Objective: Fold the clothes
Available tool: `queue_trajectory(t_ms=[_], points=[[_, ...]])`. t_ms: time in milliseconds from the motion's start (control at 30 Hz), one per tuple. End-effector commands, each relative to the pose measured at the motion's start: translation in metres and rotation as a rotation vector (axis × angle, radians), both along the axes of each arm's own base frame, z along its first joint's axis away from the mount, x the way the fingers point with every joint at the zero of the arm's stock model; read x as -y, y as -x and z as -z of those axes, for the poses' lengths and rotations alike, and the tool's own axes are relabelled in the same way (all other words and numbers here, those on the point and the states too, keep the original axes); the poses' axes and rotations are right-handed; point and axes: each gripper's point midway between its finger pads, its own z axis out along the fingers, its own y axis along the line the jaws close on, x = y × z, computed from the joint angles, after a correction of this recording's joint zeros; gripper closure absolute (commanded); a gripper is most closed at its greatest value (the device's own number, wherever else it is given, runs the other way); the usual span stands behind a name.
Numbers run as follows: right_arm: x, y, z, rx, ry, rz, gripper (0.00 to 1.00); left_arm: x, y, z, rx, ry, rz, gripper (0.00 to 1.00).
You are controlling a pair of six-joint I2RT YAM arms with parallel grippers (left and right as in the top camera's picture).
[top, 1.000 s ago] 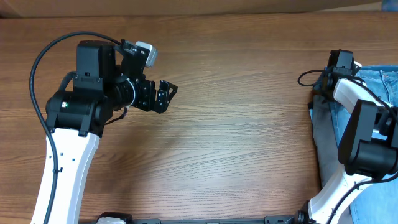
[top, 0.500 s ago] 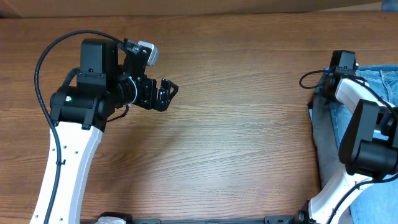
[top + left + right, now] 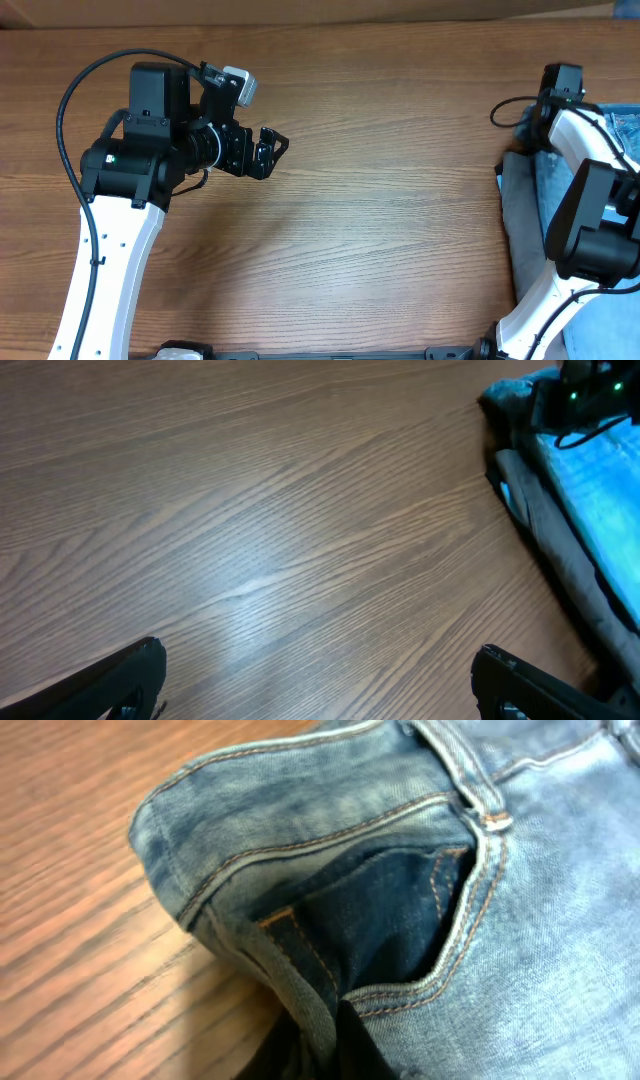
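Brown wood-grain worktop (image 3: 400, 200) fills the overhead view, and most of it is bare. At the left, the left arm (image 3: 110, 250) reaches in with the left pincer (image 3: 268, 152) held above the wood, well away from any cloth. Over at the right edge lie the light-blue jeans (image 3: 612, 130), bunched up, with a grey garment (image 3: 515, 220) beside them. The right arm (image 3: 580, 190) stands over that heap. The right pincer is tucked under its wrist, out of my sight.

From the left wrist, the left pincer (image 3: 318, 655) has its fingers spread wide, nothing between them but bare wood. The jeans (image 3: 600, 470) and the grey garment (image 3: 560, 560) sit far off in the upper right corner.

From the right wrist, the jeans (image 3: 400, 840) are very close: waistband, orange stitching, a gaping pocket (image 3: 400, 920). A dark shape at the bottom edge may be a finger or black cloth, so I cannot tell whether that pincer is wide or closed.

I'd say the folding has hardly begun. Nothing is spread flat and no fold is made; all of it is left to do.
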Motion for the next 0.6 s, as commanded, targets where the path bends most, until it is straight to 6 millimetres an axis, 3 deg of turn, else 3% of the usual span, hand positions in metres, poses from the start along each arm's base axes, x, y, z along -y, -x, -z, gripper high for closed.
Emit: queue_trajectory(t_ms=[0,300,567], points=[[0.0,-0.027,-0.063,0.156,0.011,-0.012,0.96,0.006,-0.001,-0.009,0.007,0.028,0.013,0.0],[-0.002,-0.019,-0.172,0.366,0.068,-0.016,0.96,0.007,0.001,-0.008,-0.001,0.032,0.017,0.0],[-0.01,0.002,-0.246,0.503,0.108,-0.04,0.96,0.006,0.003,-0.007,-0.01,0.029,0.014,0.0]])
